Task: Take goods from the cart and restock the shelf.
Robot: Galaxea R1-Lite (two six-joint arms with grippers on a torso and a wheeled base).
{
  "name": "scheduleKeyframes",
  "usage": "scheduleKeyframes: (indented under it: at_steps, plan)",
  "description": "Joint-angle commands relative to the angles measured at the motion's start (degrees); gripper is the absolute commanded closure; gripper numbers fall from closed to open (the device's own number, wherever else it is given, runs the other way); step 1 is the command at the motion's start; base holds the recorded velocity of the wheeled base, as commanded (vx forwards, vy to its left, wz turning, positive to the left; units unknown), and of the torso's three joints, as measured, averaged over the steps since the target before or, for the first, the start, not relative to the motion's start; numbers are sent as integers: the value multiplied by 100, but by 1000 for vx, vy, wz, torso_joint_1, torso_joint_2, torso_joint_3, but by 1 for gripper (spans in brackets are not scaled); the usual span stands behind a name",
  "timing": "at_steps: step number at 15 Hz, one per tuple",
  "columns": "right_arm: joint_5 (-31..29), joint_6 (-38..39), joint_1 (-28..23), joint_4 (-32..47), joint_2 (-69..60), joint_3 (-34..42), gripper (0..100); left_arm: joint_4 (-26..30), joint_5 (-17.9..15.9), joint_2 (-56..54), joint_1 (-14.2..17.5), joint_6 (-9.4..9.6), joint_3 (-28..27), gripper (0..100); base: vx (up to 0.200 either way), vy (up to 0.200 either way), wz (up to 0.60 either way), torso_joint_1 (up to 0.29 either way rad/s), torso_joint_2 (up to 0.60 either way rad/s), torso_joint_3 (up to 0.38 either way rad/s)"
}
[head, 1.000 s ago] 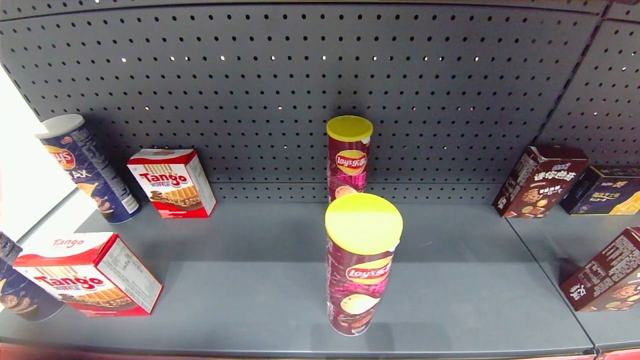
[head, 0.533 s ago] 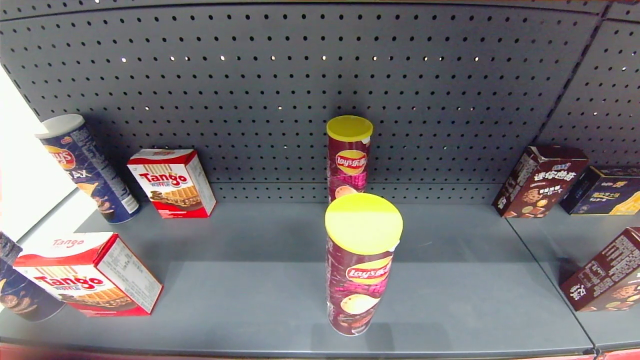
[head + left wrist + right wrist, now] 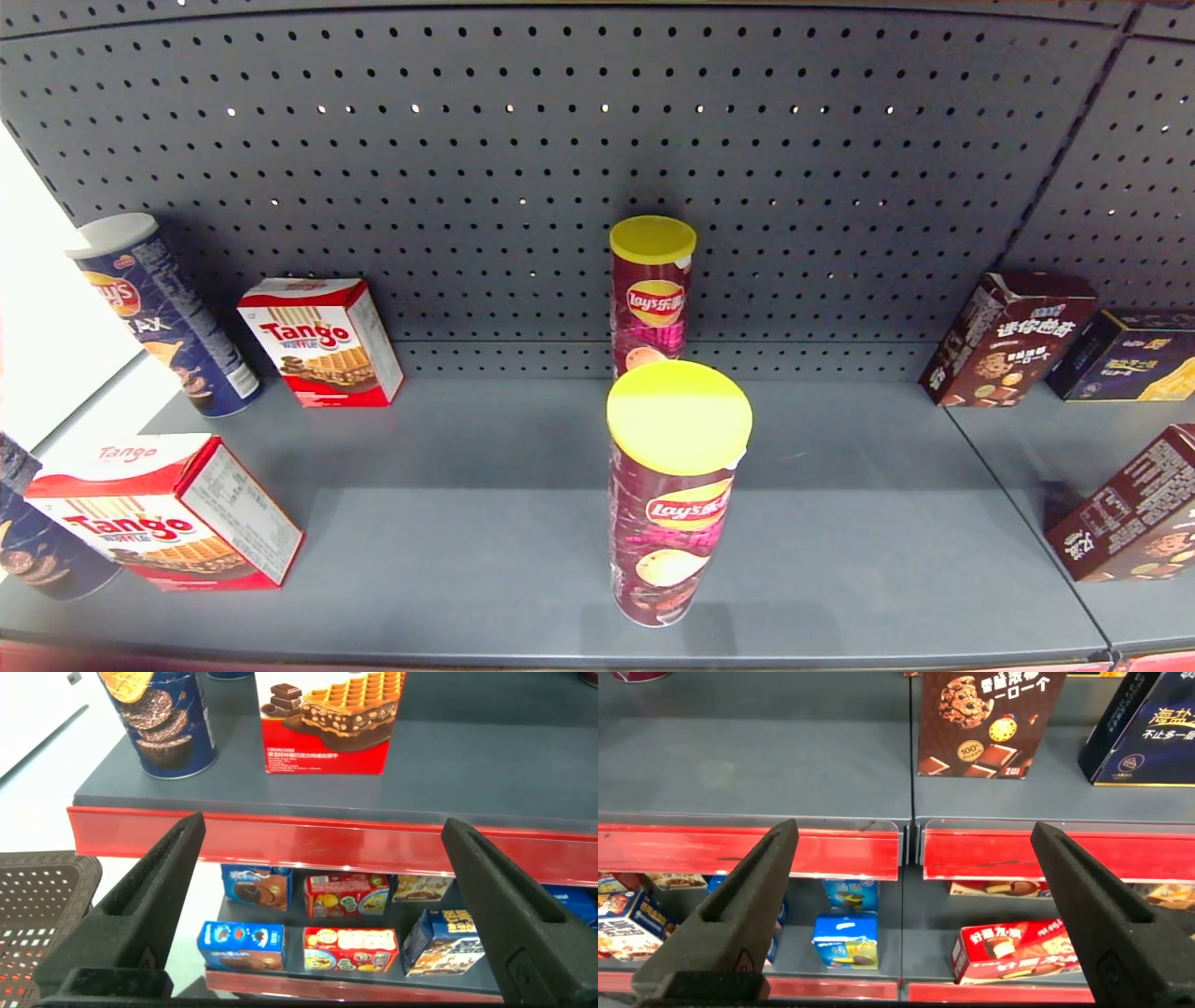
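On the grey shelf (image 3: 467,541) two maroon chip cans with yellow lids stand upright, one near the front (image 3: 674,490) and one at the back (image 3: 651,291). Two red wafer boxes stand at the left, one in front (image 3: 163,513) and one behind (image 3: 322,341), beside a blue chip can (image 3: 159,313). My left gripper (image 3: 322,905) is open in front of the shelf's red edge (image 3: 308,840), below a wafer box (image 3: 327,719) and a blue can (image 3: 163,719). My right gripper (image 3: 915,910) is open before the red edge (image 3: 840,849), below a brown cookie box (image 3: 985,719).
Brown cookie boxes (image 3: 1004,336) (image 3: 1125,504) and a dark blue box (image 3: 1125,355) stand at the right. A pegboard wall (image 3: 560,140) backs the shelf. Lower shelves hold several small snack boxes (image 3: 346,947) (image 3: 845,938). A dark mesh basket (image 3: 42,905) is off to one side in the left wrist view.
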Motion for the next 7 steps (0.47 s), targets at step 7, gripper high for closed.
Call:
scheduleKeyframes:
  at_steps: [7]
  plan:
    - [6,-6,-2,-1,7,0,0,-2,1,8,-5,-1,0,0,0,0,0,0,0,0]
